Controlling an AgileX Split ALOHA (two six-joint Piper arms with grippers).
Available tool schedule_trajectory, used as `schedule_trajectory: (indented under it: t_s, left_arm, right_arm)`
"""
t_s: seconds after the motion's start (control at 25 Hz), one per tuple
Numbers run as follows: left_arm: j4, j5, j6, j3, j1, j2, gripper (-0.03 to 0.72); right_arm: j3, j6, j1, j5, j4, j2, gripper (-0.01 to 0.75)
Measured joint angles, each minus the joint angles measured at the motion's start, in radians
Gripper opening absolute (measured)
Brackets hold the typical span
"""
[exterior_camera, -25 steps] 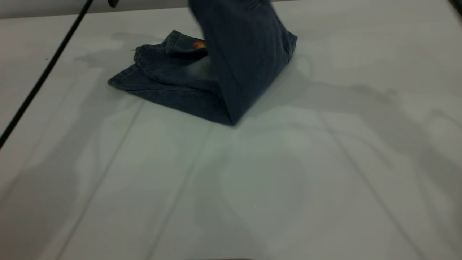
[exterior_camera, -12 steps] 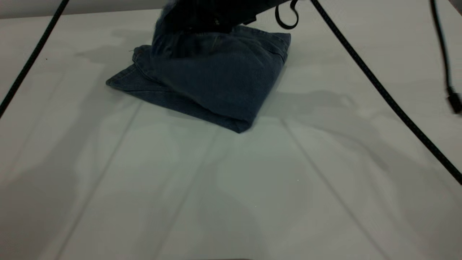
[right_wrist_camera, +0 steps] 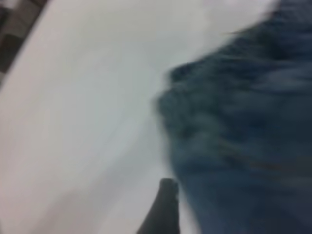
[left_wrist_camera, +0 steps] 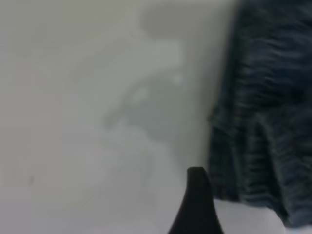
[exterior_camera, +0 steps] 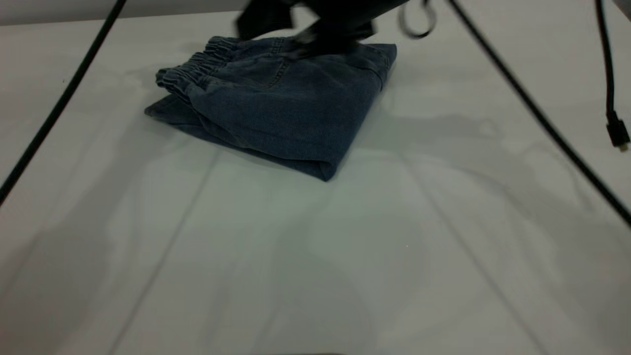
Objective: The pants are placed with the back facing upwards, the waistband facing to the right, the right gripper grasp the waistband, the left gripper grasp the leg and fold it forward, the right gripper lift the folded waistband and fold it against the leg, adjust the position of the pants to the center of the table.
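The pants lie in the upper middle of the exterior view as a compact folded bundle, elastic waistband laid over on top toward the upper left, a rounded fold edge nearest the camera. By the look of it both folds are made: waistband sits on the leg layers, and the printed leg is buried underneath, out of sight. What seems left is the last bit, moving the grippers away from the bundle, which sits far back from the open white surface.

Now the hard part. The right gripper is a dark smear at the top edge, right over the far side of the bundle, cut off by the frame; it is open and has let go of the cloth. Its wrist view shows one fingertip beside blurred denim. The left gripper shows one fingertip just beside the denim edge, over bare table; it is open too. Black cables cross both sides.
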Motion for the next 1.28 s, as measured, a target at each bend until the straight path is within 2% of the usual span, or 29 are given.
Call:
schedule_trajectory:
  t_s: [0.2, 0.36, 0.52, 0.68, 0.88, 1.04, 1.28]
  left_arm:
    - [-0.127, 0.032, 0.306, 0.0, -0.02, 0.002, 0.529]
    - [-0.2, 0.037, 0.51, 0.0, -0.065, 0.034, 0.529]
    - [-0.198, 0.059, 0.703, 0.0, -0.126, 0.087, 0.529]
    - [-0.159, 0.062, 0.811, 0.0, -0.168, 0.156, 0.529]
    - [-0.129, -0.008, 0.824, 0.0, -0.182, 0.246, 0.529]
    - [-0.124, -0.032, 0.763, -0.005, -0.194, 0.287, 0.529]
    - [-0.093, -0.057, 0.444, -0.019, -0.246, 0.297, 0.529]
  right_arm:
    - [-0.001, 0.307, -0.137, -0.002, -0.349, -0.06, 0.612]
    - [-0.001, 0.539, -0.215, 0.03, -0.621, -0.096, 0.594]
    - [-0.002, 0.653, -0.253, 0.077, -0.777, -0.104, 0.594]
    - [-0.002, 0.683, -0.257, 0.091, -0.826, -0.105, 0.594]
    - [-0.002, 0.685, -0.257, 0.091, -0.829, -0.106, 0.594]
    - [-0.002, 0.685, -0.257, 0.081, -0.829, -0.106, 0.594]
    - [-0.002, 0.686, -0.257, 0.044, -0.83, -0.106, 0.594]
